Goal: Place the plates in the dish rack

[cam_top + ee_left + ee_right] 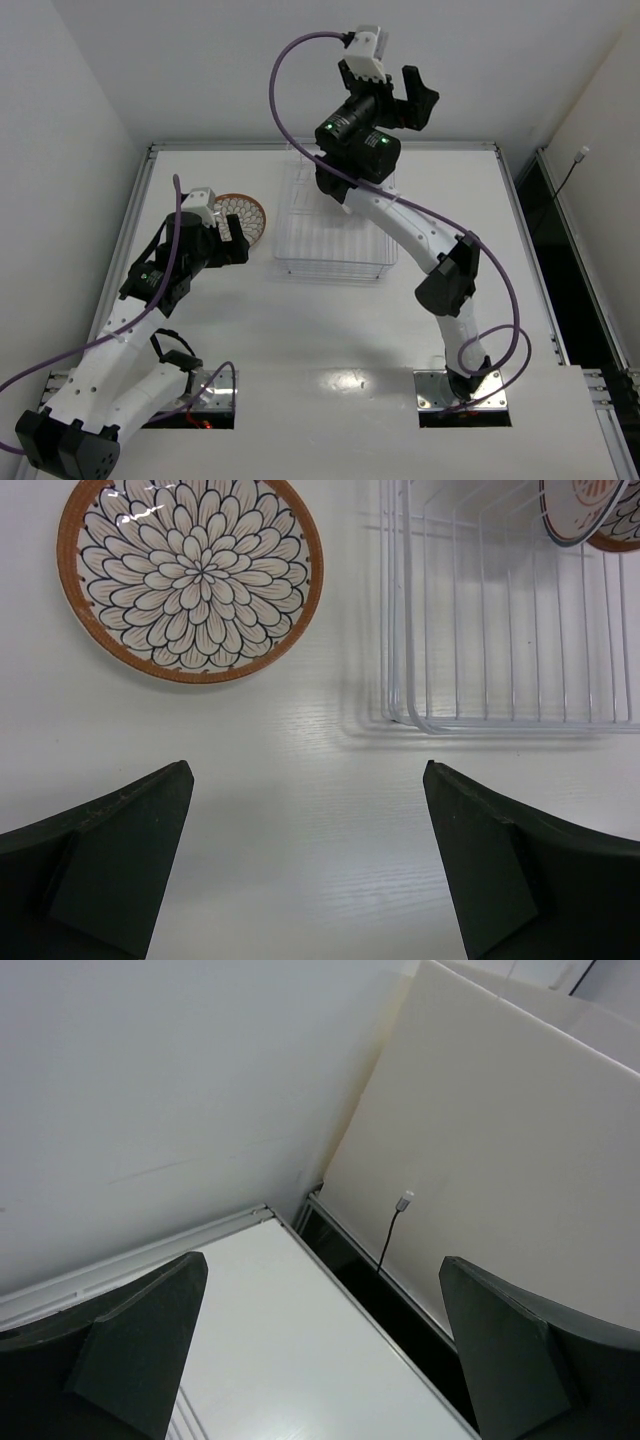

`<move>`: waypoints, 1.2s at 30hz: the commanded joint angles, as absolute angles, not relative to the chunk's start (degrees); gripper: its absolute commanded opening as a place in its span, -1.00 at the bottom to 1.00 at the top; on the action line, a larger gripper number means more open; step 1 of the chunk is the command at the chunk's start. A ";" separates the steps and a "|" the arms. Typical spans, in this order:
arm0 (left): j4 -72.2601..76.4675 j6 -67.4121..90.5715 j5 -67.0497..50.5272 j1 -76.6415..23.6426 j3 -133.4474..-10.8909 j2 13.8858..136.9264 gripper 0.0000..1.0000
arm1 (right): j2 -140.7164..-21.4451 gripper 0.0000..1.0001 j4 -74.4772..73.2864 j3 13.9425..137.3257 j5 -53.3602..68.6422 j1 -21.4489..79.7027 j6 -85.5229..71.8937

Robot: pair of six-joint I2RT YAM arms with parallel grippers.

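One orange-rimmed plate (190, 575) with a petal pattern lies flat on the table, left of the dish rack (510, 610); it also shows in the top view (248, 213). The rims of two more plates (588, 515) show inside the rack at the top right of the left wrist view. My left gripper (305, 860) is open and empty, well above bare table just short of the plate and the rack's near corner; in the top view it (240, 242) is beside the plate. My right gripper (420, 97) is open and empty, raised high above the rack's (335, 225) far end, facing the back right corner (320, 1350).
White walls close in the table at the back and both sides. A dark gap (400, 1300) runs along the table's right edge, with a cable and plug (403, 1201) hanging on the wall panel above it. My right arm (400, 220) reaches over the rack's right side.
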State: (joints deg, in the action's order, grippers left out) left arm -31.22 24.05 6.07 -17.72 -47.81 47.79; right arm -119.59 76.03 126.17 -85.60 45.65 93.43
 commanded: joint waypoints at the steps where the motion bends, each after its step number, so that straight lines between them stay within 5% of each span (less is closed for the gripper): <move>1: -30.59 24.79 6.59 -18.28 -47.99 47.55 1.00 | -116.99 1.00 97.09 127.02 -88.78 45.26 93.08; 5: -30.59 24.79 6.59 -18.28 -47.99 48.08 1.00 | -111.28 1.00 103.80 109.10 -71.34 46.66 85.88; 10: -31.11 24.79 6.59 -18.28 -47.99 48.08 1.00 | -113.03 1.00 100.04 112.59 -72.24 48.08 78.50; 14: -31.11 24.79 6.59 -18.28 -47.99 48.08 1.00 | -106.54 1.00 80.21 104.45 -69.45 50.00 58.09; 18: -31.11 24.79 6.06 -18.28 -47.99 48.60 1.00 | -96.35 1.00 36.82 101.07 -57.78 50.80 29.86; 21: -31.11 24.26 6.06 -18.28 -47.99 48.60 1.00 | -91.93 1.00 12.74 105.98 -37.59 48.44 9.65; 26: -31.11 24.26 5.54 -18.28 -47.99 48.60 1.00 | -97.81 0.96 -9.01 121.87 -31.91 46.76 7.57; 29: -31.11 24.26 5.54 -18.28 -47.99 48.60 1.00 | -103.96 -0.05 -23.09 129.98 -28.75 45.45 2.75; 30: -31.11 24.26 5.54 -18.28 -47.99 48.60 1.00 | -104.67 -0.73 -25.12 129.99 -28.74 45.44 0.81; 31: -31.11 24.26 5.54 -18.28 -47.99 48.60 1.00 | -104.68 -1.00 -27.66 128.77 -28.22 44.48 -1.38; 36: -31.11 24.26 5.54 -18.28 -47.99 48.60 1.00 | -104.15 -1.00 -26.98 116.99 -11.73 40.43 -12.82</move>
State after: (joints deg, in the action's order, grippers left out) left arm -31.38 24.45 5.80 -17.72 -47.81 48.80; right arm -102.43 -20.51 120.68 -23.55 42.09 -3.27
